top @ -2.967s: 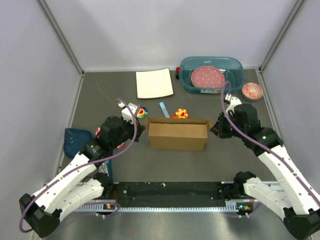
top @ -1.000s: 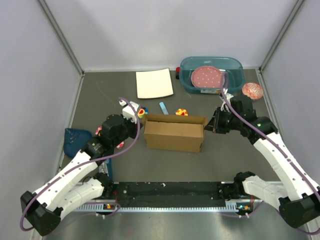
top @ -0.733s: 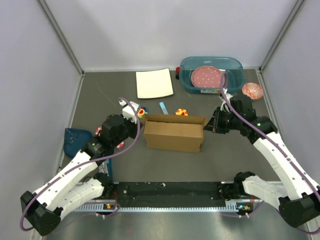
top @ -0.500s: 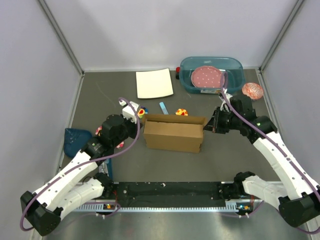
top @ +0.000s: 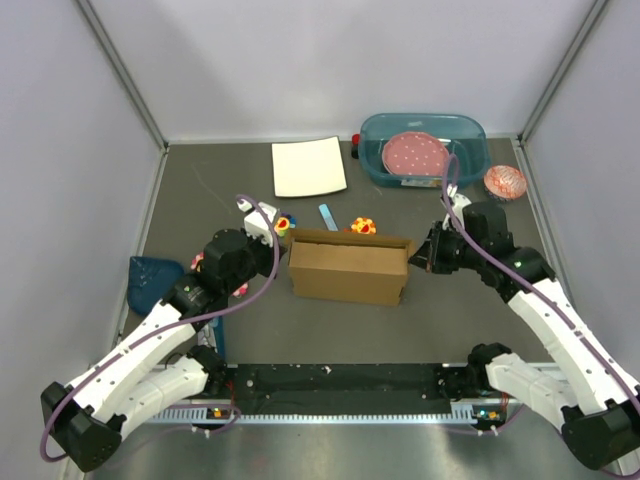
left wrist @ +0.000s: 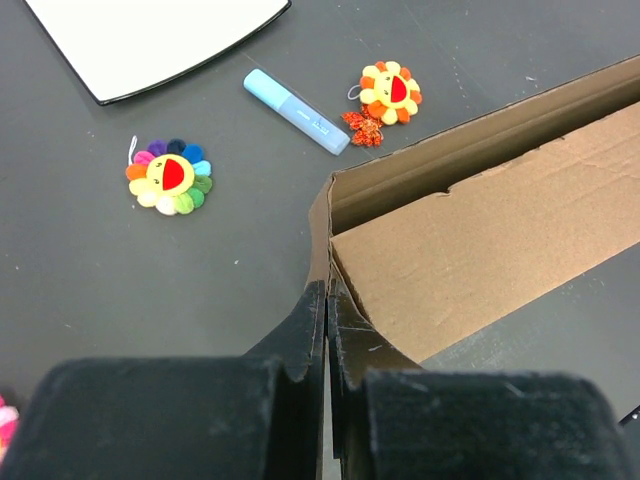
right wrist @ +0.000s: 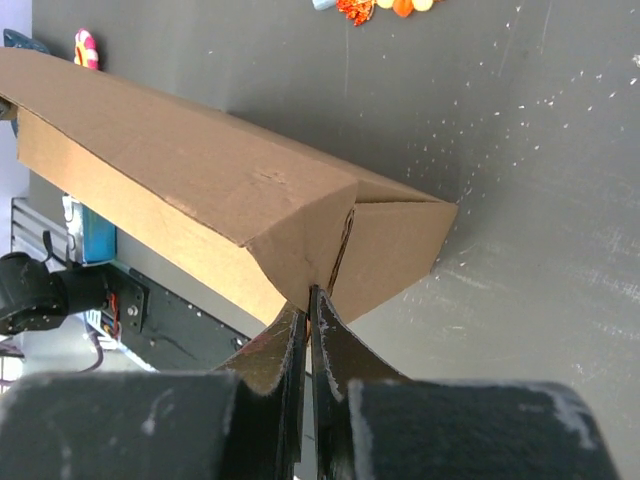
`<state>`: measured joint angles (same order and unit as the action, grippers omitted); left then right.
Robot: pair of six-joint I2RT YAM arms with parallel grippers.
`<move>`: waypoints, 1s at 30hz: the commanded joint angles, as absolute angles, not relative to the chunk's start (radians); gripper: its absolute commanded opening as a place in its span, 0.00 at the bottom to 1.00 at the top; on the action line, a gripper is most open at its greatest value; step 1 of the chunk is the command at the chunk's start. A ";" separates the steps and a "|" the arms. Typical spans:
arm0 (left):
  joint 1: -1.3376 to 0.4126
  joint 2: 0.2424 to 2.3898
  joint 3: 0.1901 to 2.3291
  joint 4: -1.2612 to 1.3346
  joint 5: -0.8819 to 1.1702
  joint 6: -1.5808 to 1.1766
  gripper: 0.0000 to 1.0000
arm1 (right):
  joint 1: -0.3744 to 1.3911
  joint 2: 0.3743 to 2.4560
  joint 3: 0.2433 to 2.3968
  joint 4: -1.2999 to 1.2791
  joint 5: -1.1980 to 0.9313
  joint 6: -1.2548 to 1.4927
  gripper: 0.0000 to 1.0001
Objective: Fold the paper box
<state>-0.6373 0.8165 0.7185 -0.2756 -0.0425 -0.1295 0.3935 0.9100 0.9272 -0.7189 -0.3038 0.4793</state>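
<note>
At the near edge a black rail [top: 340, 385] runs between the two arm bases. Beyond it, around mid-table, the box [top: 348, 270] sits on the dark grey table [top: 200, 200]. It lies long side across, between the two arms.

The left gripper [top: 282, 257] is clenched on the box's left end. In its wrist view the fingers [left wrist: 296, 338] are pressed together, with the cardboard's corner edge running down between them. The right gripper [top: 417, 258] is clamped on the right end in the same way. Its fingers [right wrist: 340, 348] are pinched together just under the folded end flap.

The box's broad brown panel faces the arms. The left wrist view shows a narrow open gap between that panel and the far wall standing behind it.

A dark blue cloth [top: 150, 280] lies left of the left arm, well apart from the box.

Three small things lie just behind the box. A rainbow flower charm [top: 285, 224] is near its far left corner. An orange flower charm [top: 364, 226] is close to the far wall. A light blue marker [top: 329, 217] lies between the two charms, a little farther back.

Farther still, a white sheet [top: 309, 167] lies flat toward the back of the table. To its right stands a teal tub [top: 472, 138] with a pink dotted plate [top: 416, 154] inside. A small red thing [top: 356, 140] sits at the tub's left end. A pink ruffled cup [top: 505, 181] is just beside its right end.
</note>
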 commanded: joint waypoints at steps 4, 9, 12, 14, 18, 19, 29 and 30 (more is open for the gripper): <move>-0.640 0.841 0.747 -0.268 -0.005 -0.163 0.00 | 0.397 0.896 0.858 -0.698 -0.281 0.479 0.00; -0.640 0.833 0.750 -0.270 -0.015 -0.173 0.00 | 0.399 0.893 0.845 -0.699 -0.267 0.474 0.00; -0.640 0.819 0.759 -0.278 -0.023 -0.173 0.00 | 0.399 0.888 0.853 -0.699 -0.256 0.476 0.00; -0.640 0.810 0.770 -0.285 -0.037 -0.175 0.00 | 0.399 0.888 0.854 -0.701 -0.250 0.476 0.00; -0.638 0.799 0.790 -0.295 -0.055 -0.176 0.00 | 0.399 0.890 0.856 -0.703 -0.249 0.472 0.00; -0.640 0.798 0.796 -0.296 -0.057 -0.176 0.00 | 0.399 0.890 0.854 -0.701 -0.249 0.472 0.00; -0.640 0.811 0.834 -0.282 -0.005 -0.235 0.00 | 0.402 0.890 0.844 -0.703 -0.244 0.471 0.00; -0.640 0.813 0.836 -0.279 -0.005 -0.244 0.00 | 0.403 0.888 0.844 -0.704 -0.242 0.472 0.00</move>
